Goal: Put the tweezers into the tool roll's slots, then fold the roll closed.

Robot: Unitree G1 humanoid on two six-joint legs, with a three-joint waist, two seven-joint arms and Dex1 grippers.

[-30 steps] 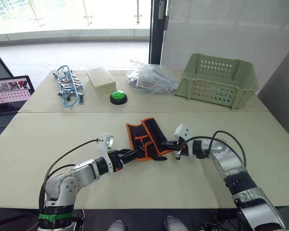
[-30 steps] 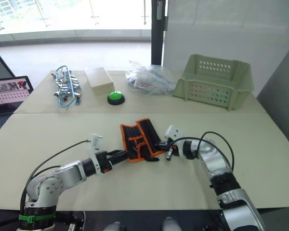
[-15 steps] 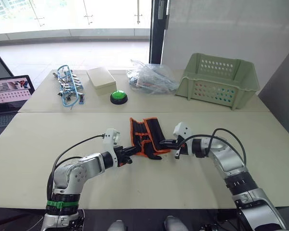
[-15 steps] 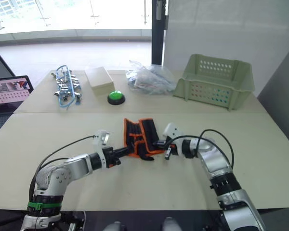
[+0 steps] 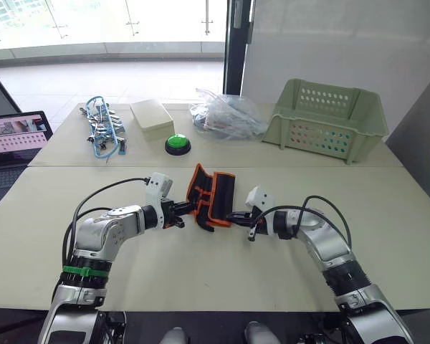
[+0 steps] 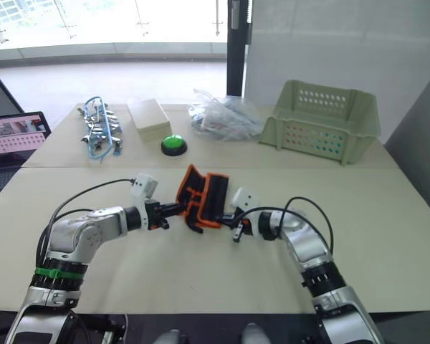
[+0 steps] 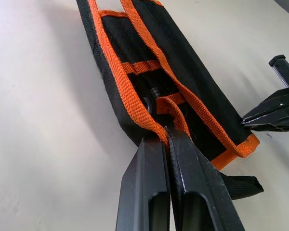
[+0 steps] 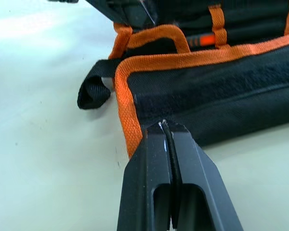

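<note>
Tool roll (image 5: 212,198) sits mid-frame on the near table (image 5: 201,279), half folded into a tent, orange edging up. Left gripper (image 5: 187,213) at centre-left has its two fingers pinched tight on the roll's near orange edge (image 7: 149,118); right gripper (image 5: 233,216) just right of centre is clamped on the opposite flap's edge (image 8: 135,130). Tweezers: can't pick any out, slots mostly hidden by the fold; one small dark tip in a pocket in the left wrist view, not sure what it is. Risks: both grips are thin edge pinches, so fabric could slip out mid-fold and the flap spring open; pulling unevenly could drag the roll sideways; loose strap (image 8: 92,91) could get trapped inside. Count: 1 roll, 2 grippers, 0 tweezers confirmed
</note>
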